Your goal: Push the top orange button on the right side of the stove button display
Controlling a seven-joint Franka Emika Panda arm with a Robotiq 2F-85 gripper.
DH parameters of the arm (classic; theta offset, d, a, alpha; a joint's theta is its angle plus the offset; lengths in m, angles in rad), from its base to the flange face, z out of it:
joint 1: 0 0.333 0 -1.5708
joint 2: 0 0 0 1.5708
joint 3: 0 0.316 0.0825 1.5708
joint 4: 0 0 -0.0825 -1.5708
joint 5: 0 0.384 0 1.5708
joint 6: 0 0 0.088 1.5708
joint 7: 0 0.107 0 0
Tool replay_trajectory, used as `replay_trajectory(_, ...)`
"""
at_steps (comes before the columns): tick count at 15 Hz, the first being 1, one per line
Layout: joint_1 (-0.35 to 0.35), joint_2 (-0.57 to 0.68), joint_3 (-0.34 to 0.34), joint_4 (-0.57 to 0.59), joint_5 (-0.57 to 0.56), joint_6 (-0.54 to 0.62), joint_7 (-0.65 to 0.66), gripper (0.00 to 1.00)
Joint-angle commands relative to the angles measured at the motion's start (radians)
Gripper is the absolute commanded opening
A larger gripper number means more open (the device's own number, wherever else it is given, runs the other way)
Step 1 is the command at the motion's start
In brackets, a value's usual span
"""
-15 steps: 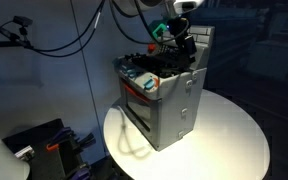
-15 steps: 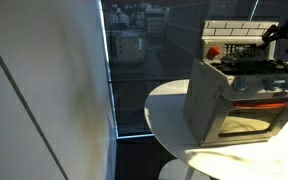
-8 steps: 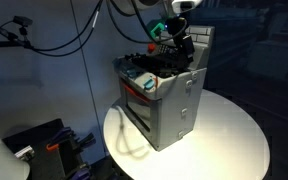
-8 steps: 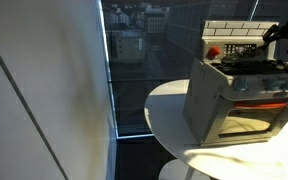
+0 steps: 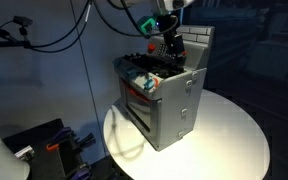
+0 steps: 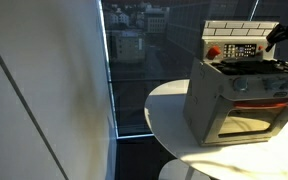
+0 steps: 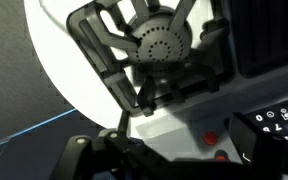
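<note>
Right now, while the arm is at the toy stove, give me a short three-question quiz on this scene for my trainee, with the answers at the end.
1. True or false: the toy stove stands on a round table.
2. Where is the gripper? A) above the stove top, B) down on the floor, C) inside the oven.
3. Fill in: the table top's colour is ___.
Key: 1 true; 2 A; 3 white.
</note>
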Motion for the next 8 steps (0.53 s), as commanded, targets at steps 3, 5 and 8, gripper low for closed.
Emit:
replay_trajectory(3,-0.003,-0.115,0.008,-0.041,0.075,-0.17,-0.108,1.0)
replay_trajectory(5,-0.004,-0.146,0.01,-0.04,0.094,-0.24,-0.138,1.0)
replay_trajectory(8,-0.005,-0.195,0.014,-0.03,0.094,-0.35,-0.147,1.0)
